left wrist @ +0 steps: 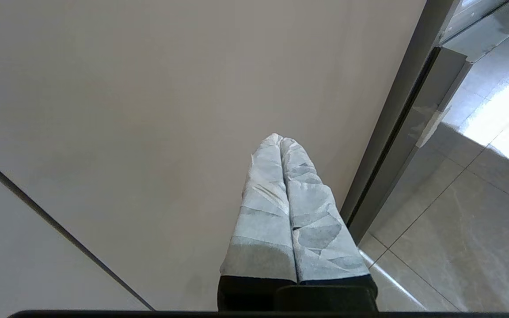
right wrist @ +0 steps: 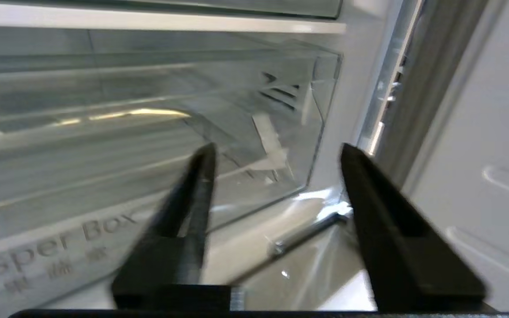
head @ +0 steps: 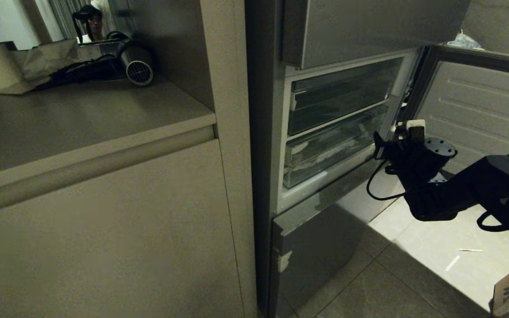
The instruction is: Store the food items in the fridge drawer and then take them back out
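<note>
Right gripper [head: 380, 145] is hovering at centre right of the head view, just off the right end of the fridge drawer [head: 325, 152], jaws standing well apart and holding nothing. The clear drawer is sitting pushed in at mid-frame under the upper compartment [head: 338, 95]; no food showing inside from here. Left gripper [left wrist: 287, 185] is parked low by the cabinet panel [left wrist: 148, 110], fingers pressed together, empty. Risk ahead: those open jaws clipping the drawer's corner or the fridge door [head: 480, 110] instead of catching the front lip

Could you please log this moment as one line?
right hand: open, empty, facing fridge drawer | left hand: shut, parked | food: unseen
</note>
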### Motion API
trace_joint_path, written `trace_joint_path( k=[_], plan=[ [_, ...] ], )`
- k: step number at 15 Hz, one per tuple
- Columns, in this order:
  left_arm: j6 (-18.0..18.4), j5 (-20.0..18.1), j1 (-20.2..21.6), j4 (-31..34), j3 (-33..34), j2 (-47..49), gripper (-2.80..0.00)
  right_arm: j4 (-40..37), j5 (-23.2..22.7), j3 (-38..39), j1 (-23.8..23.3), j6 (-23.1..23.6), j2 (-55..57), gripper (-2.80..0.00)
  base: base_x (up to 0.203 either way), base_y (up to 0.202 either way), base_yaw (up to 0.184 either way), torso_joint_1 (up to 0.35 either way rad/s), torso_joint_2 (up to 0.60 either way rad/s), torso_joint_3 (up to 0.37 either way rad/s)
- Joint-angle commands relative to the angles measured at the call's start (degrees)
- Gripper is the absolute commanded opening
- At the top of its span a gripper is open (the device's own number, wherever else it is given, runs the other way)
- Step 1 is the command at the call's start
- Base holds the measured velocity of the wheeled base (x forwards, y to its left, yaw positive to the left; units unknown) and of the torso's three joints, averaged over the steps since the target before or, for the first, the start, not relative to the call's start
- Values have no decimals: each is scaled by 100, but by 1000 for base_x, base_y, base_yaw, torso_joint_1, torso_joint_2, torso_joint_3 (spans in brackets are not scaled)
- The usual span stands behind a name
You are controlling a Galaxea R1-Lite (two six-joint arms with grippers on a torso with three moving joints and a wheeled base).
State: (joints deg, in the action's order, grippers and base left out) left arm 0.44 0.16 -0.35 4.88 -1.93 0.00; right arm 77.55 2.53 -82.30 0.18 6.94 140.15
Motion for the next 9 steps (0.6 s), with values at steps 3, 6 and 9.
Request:
trace_joint_path(
  k=[3, 6, 9],
  plan=[
    [0, 2, 0, 4, -1, 9, -280, 103, -75, -103, 314, -8, 73, 0, 0, 0, 0, 0, 0, 0],
    [0, 2, 0, 4, -1, 9, -280, 102, -183, -111, 553, -8, 82, 0, 0, 0, 0, 0, 0, 0],
    [0, 2, 0, 4, -1, 9, -280, 109, -334, -104, 562, -85, 82, 0, 0, 0, 0, 0, 0, 0]
  ],
)
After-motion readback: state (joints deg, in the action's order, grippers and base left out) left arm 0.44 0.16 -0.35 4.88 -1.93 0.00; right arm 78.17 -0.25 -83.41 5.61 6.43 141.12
